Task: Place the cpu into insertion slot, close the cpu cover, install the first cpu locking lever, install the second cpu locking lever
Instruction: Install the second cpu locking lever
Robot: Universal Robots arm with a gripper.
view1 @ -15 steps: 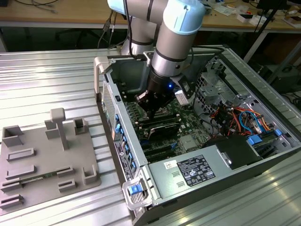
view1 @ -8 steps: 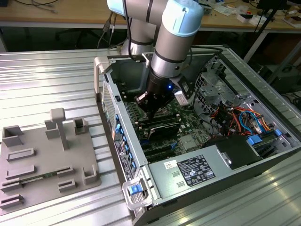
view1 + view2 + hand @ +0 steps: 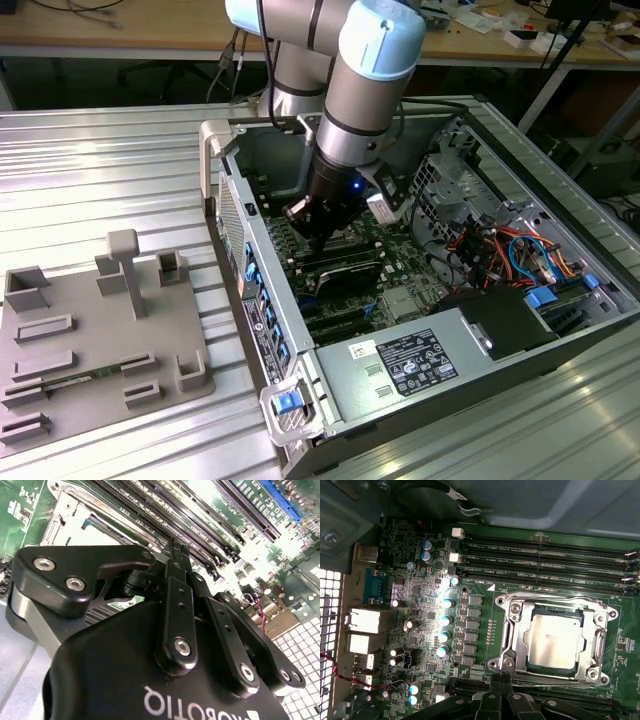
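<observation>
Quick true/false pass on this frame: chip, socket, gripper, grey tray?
1. The chip sits in the socket. True.
2. The gripper holds the chip. False: the chip lies in the socket, clear of the gripper beside it.
3. The gripper is inside the computer case. True.
4. The grey tray lies inside the computer case. False: it lies outside it, on the exterior view's left.

We log the cpu (image 3: 555, 641) in the insertion slot (image 3: 506, 660), 4 memory slots (image 3: 545, 562) alongside. A tray (image 3: 90, 330) lies at the exterior view's left of the case (image 3: 225, 200).
</observation>
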